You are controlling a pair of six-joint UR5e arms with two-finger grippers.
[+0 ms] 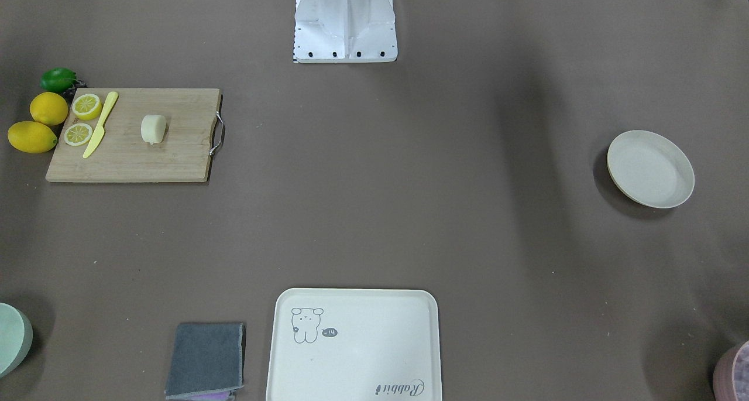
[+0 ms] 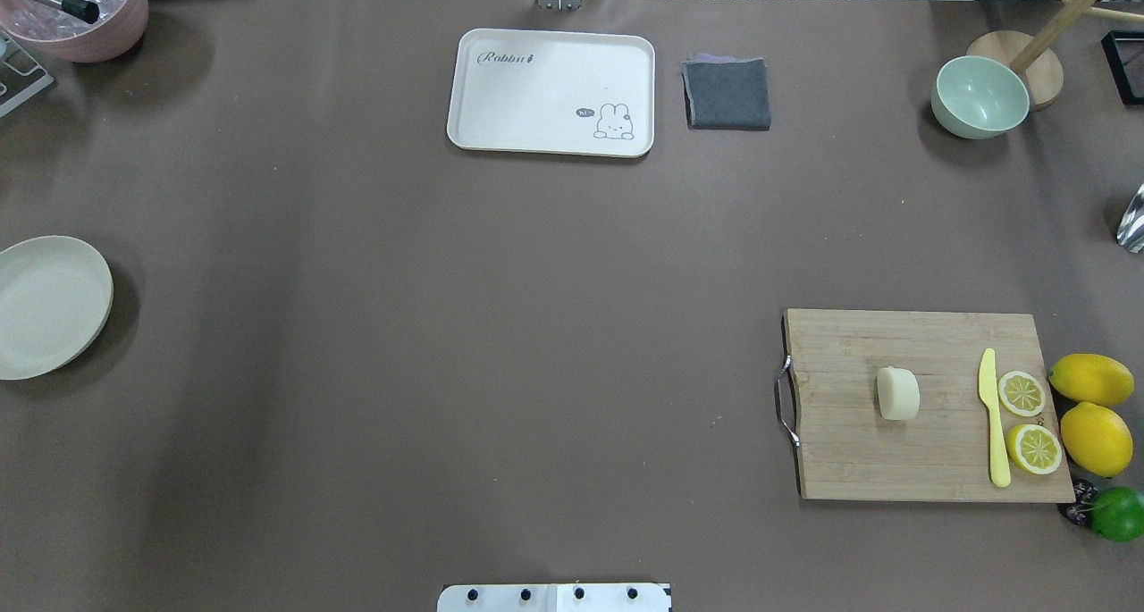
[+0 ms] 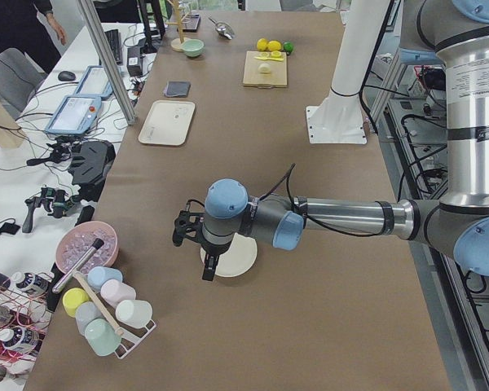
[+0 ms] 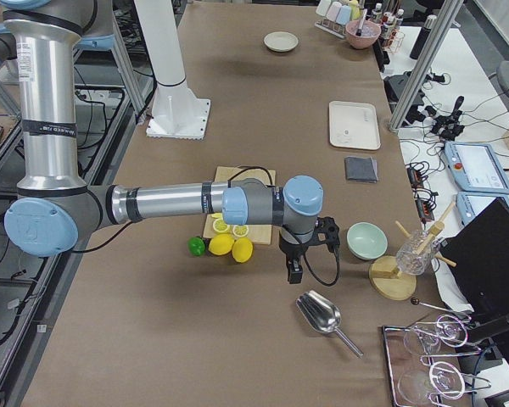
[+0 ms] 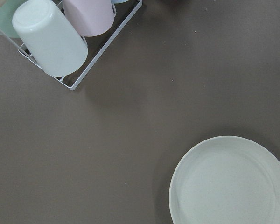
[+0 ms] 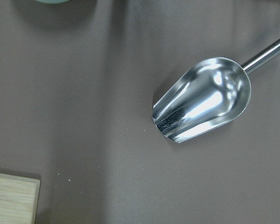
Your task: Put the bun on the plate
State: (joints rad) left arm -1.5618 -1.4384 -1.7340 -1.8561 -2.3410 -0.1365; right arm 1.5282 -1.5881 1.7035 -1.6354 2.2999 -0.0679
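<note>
The bun [image 2: 897,393] is a small cream cylinder lying on the wooden cutting board [image 2: 929,451] at the table's right; it also shows in the front view [image 1: 154,129]. The round cream plate [image 2: 49,306] sits at the far left edge, seen as well in the front view [image 1: 650,168] and the left wrist view [image 5: 231,182]. My left gripper [image 3: 205,265] hangs above the plate [image 3: 240,259], and it is open. My right gripper [image 4: 293,270] hovers beyond the board's outer end near the lemons; it is open too.
Two lemon halves [image 2: 1022,393], a yellow knife [image 2: 992,420], whole lemons [image 2: 1092,380] and a lime [image 2: 1119,514] crowd the board's right side. A metal scoop [image 6: 203,100], green bowl [image 2: 979,96], grey cloth [image 2: 727,94], rabbit tray [image 2: 551,92] and cup rack [image 5: 60,42] stand around.
</note>
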